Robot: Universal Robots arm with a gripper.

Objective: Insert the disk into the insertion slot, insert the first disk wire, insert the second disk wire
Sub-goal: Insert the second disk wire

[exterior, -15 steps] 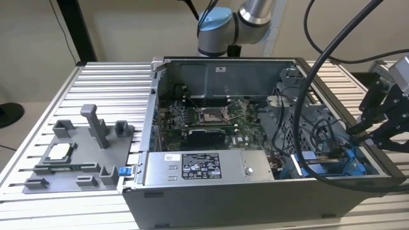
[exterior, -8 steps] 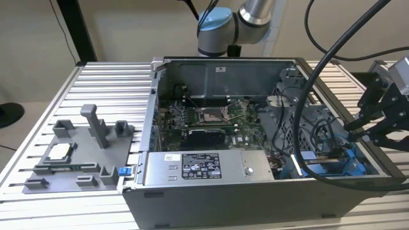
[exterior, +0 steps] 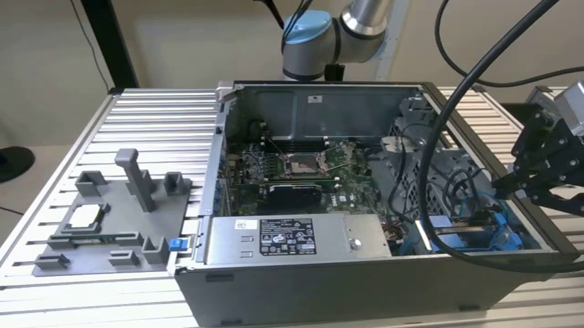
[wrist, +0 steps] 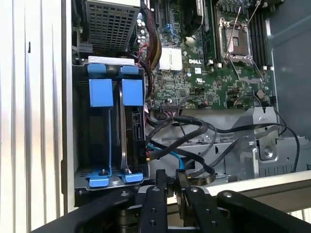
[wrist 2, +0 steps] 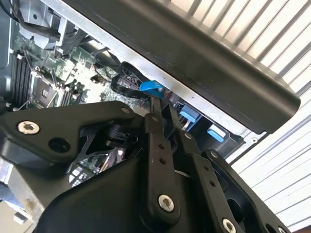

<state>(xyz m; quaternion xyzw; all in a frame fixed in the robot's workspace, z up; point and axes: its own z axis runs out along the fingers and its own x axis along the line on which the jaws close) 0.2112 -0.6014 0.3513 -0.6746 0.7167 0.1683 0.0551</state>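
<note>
Ribbed aluminium makes up the desk (exterior: 109,137), its slats giving a flat, firm bed for the open computer case (exterior: 347,290), which lies on its side with the panel off so that the arm can work down into it from above. On the exterior view's left a grey fixture plate (exterior: 91,232) sits on the desk, right beside the case. Inside the case, the grey metal box with a white sticker (exterior: 292,239) fills the near side, and the green motherboard (exterior: 301,171) lies flat beyond it. At the corner on the exterior view's right is the insertion slot (wrist: 92,145), its blue rails and tabs standing in a row to guide a carrier straight in. The disk (wrist: 131,136) appears to be seated there on edge, in the lane nearer the motherboard, its blue carrier tab level with its neighbour; so I judge the first step done. The claw (wrist: 171,179) hovers at the case's edge, just beside the slot's end and over the loose wiring; whether it is open or closed I cannot tell. Black wires (wrist: 194,128) and a thin blue wire (wrist: 167,154) curl near the disk's edge, within short reach of it; whether either is plugged in I cannot tell.
</note>
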